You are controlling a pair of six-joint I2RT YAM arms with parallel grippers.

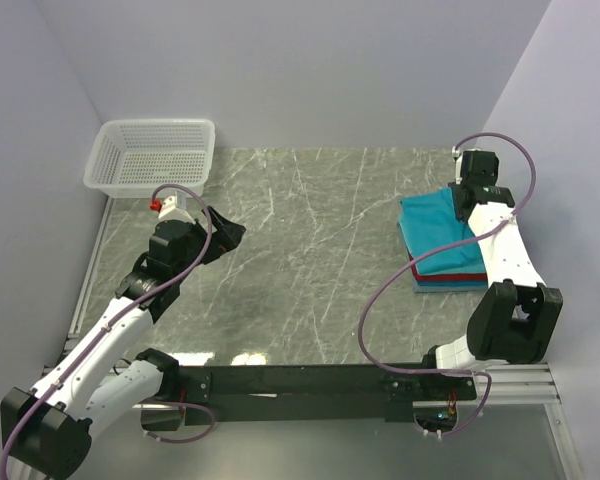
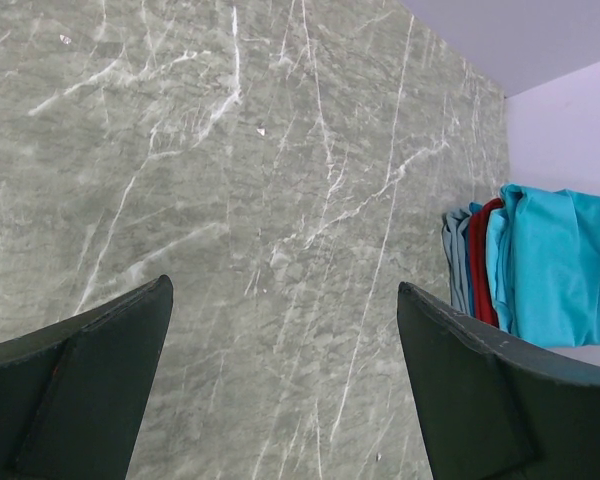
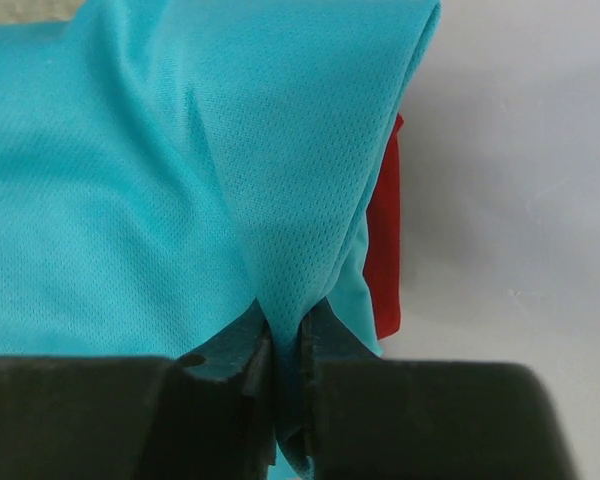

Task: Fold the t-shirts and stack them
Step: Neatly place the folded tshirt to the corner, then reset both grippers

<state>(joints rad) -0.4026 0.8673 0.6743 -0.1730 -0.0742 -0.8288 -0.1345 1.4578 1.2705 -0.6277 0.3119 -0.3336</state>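
The right end effector (image 3: 285, 345) is pinched together on a raised fold of the teal mesh-knit cloth t-shirt (image 3: 130, 180). That shirt lies folded on top of a red folded shirt (image 1: 455, 279) and a light blue folded shirt (image 1: 442, 288), at the right side of the grey marbled surface (image 1: 310, 270). The left end effector (image 1: 226, 232) hangs with its fingers wide apart above bare surface, well apart from the shirts and near the white plastic mesh basket (image 1: 150, 160).
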